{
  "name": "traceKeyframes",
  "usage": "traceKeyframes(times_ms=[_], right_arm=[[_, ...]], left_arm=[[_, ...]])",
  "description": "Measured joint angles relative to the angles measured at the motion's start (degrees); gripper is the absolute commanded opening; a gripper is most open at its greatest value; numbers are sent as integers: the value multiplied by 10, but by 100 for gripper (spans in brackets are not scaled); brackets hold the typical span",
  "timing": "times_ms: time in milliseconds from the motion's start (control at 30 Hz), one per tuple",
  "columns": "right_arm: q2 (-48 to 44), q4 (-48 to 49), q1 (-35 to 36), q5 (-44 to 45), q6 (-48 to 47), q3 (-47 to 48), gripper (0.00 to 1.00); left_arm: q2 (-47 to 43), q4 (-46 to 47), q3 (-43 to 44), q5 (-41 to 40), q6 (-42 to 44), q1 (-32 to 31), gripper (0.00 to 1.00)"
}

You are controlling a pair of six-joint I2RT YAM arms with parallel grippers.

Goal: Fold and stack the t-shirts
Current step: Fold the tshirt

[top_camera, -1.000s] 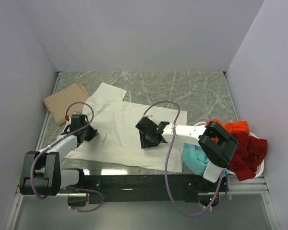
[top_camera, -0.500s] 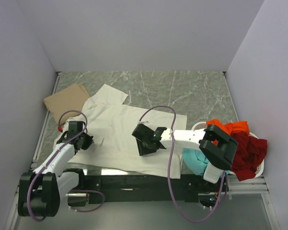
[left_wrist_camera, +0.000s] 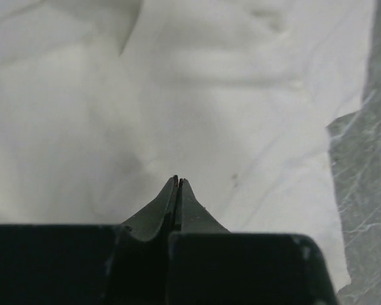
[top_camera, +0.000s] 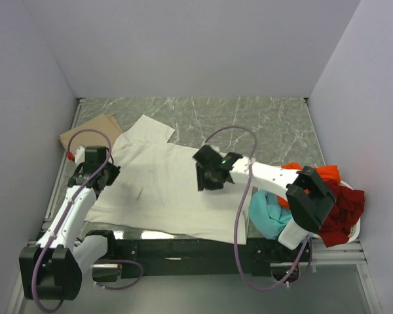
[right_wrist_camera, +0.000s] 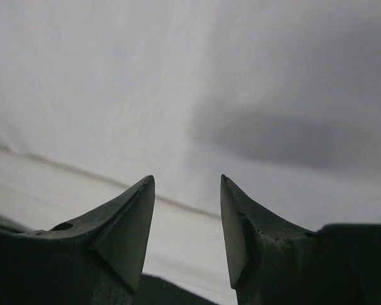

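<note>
A large cream-white t-shirt (top_camera: 164, 190) lies spread flat on the marble table, one sleeve (top_camera: 147, 129) pointing to the far side. My left gripper (top_camera: 102, 177) is shut and empty, just above the shirt's left part; the left wrist view shows its closed tips (left_wrist_camera: 178, 182) over the white cloth (left_wrist_camera: 197, 95). My right gripper (top_camera: 208, 179) is open and empty over the shirt's middle right; the right wrist view shows it (right_wrist_camera: 186, 182) above the plain white cloth (right_wrist_camera: 114, 82). A tan t-shirt (top_camera: 86, 133) lies folded at the far left.
A white basket (top_camera: 355, 229) at the near right holds a teal shirt (top_camera: 267, 216), an orange shirt (top_camera: 319, 175) and a dark red shirt (top_camera: 342, 208). Bare marble table (top_camera: 262, 124) lies beyond the white shirt. Grey walls close in on three sides.
My left gripper has moved left and away from the near edge. My right gripper has lifted and moved right and farther back. The white shirt lies almost as it did before.
</note>
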Motion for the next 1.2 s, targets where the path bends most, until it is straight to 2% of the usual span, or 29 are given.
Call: traceKeyframes(times_ms=[233,400,500,600,667,933,1200], right_arm=[[1,-21,-205,19,-54,63,53],[41,-5,-303,30,-79,125,53],[76,-10,-349,32,-84,153,52],[112,-23,-380,36,-90,178,52],[120,-31,-396,41,-96,179,52],[120,-58,-429,52,-112,180,52],[169,-51,-434,52,-127,176,50]], left_arm=[[131,47,136,-23,73,-2,0],[240,106,249,8,161,-7,0],[335,116,350,37,208,-8,0],[444,113,475,66,243,-8,0],[498,122,528,82,258,-8,2],[639,118,645,139,272,-10,11],[701,110,709,163,272,-19,13]])
